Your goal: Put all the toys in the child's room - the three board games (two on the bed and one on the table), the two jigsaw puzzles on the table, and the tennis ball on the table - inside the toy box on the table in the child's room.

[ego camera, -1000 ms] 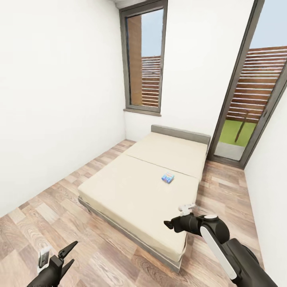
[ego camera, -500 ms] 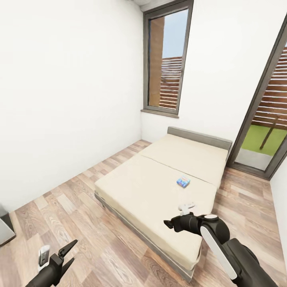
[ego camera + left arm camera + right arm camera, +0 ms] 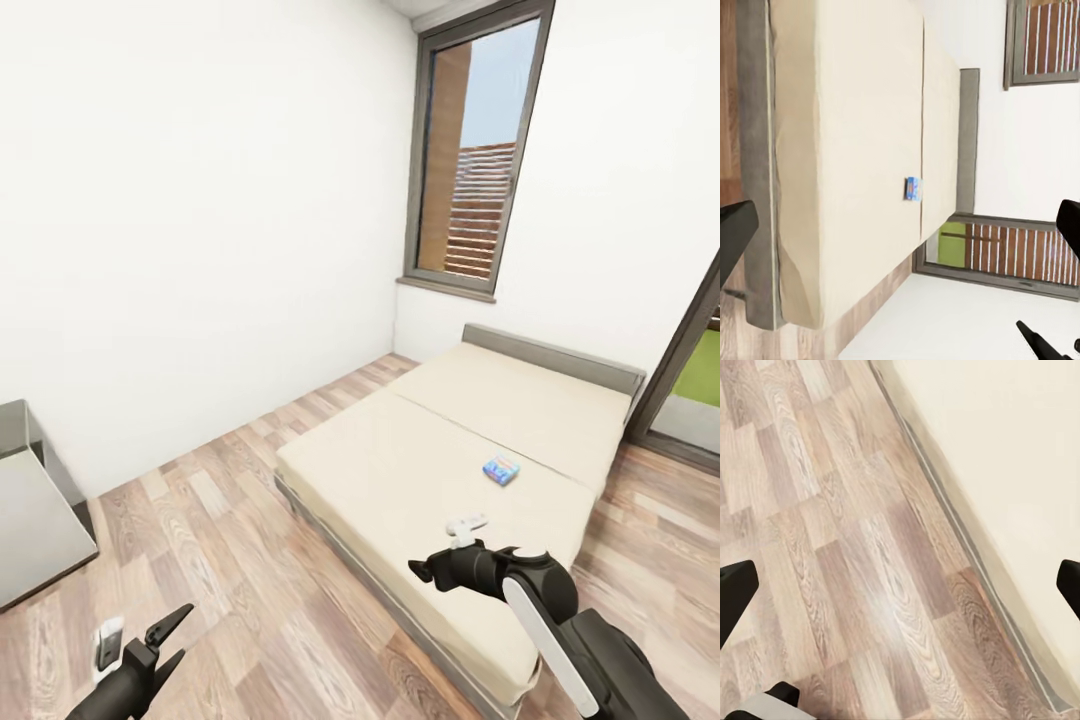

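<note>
The bed [image 3: 440,470] stands with its grey padded headboard [image 3: 550,352] against the white wall, below a tall grey-framed window [image 3: 478,160]. Its beige mattress is bare apart from one small blue board game [image 3: 501,469], which lies flat on the half of the mattress nearer the foot end, close to the seam that divides the mattress in two. From the left wrist camera the same board game [image 3: 913,188] appears as a small blue box beside that seam. The print on it is too small to read.

The right gripper [image 3: 425,571] hangs over the foot end of the bed, well apart from the board game, at the end of a dark arm with a white panel. Its jaws are released and hold nothing; the right wrist camera shows the two dark fingertips [image 3: 735,600] spread wide, with the wooden floor [image 3: 855,562] and the grey edge of the bed frame beneath them.

The left gripper [image 3: 170,640] is low over the wooden floor, off the foot of the bed and well away from it. Its jaws are likewise released and empty, the two dark fingers forming an open fork.

A grey-topped piece of furniture [image 3: 30,510] stands against the side wall, well apart from the bed. A glazed door [image 3: 690,370] lies beside the headboard end, with green showing beyond it.
</note>
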### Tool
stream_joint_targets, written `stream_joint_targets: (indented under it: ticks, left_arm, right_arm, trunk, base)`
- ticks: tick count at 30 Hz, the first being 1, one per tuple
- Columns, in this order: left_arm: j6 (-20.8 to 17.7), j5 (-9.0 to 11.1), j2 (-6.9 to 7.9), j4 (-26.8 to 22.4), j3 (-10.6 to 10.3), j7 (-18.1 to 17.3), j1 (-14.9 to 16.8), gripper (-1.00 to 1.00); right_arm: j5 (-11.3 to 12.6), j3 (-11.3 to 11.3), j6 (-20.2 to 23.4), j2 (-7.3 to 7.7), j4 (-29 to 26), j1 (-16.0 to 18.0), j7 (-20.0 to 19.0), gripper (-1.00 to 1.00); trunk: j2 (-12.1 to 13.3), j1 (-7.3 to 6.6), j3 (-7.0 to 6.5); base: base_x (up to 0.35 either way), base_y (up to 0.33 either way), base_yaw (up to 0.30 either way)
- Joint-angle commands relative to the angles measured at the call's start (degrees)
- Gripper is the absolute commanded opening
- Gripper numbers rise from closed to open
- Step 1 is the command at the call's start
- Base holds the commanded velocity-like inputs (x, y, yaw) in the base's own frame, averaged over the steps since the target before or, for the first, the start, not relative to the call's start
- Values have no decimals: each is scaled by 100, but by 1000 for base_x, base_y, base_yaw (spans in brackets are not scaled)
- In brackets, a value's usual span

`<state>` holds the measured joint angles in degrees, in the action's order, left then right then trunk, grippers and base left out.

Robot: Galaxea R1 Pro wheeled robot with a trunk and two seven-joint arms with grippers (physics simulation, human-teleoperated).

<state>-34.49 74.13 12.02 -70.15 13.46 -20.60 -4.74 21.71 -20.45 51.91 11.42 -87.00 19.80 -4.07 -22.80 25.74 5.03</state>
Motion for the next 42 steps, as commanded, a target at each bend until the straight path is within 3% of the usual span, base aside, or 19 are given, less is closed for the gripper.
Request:
stream_joint_targets:
  ticks: [1, 15, 28, 42]
  left_arm:
    - [-41, 33, 2, -4, 8, 7, 0, 100]
    - [-32, 23, 2, 15, -1, 20, -1, 100]
    - [-31, 27, -1, 53, 4, 23, 0, 100]
    - [-35, 31, -1, 55, 2, 22, 0, 100]
  right_arm:
    - [-47, -4, 23, 5, -7, 5, -42, 100]
    - [-45, -1, 36, 5, -25, -2, -34, 100]
    - [-49, 32, 72, 10, -78, 6, -32, 100]
    - [-52, 21, 73, 10, -104, -2, -28, 100]
  trunk:
    - [-12, 4, 9]
    - [-12, 4, -17]
    - [-12, 4, -18]
    - [-12, 4, -19]
  base:
    - [0, -131, 287]
    - [0, -263, 278]
    - [0, -300, 107]
    - [0, -62, 266]
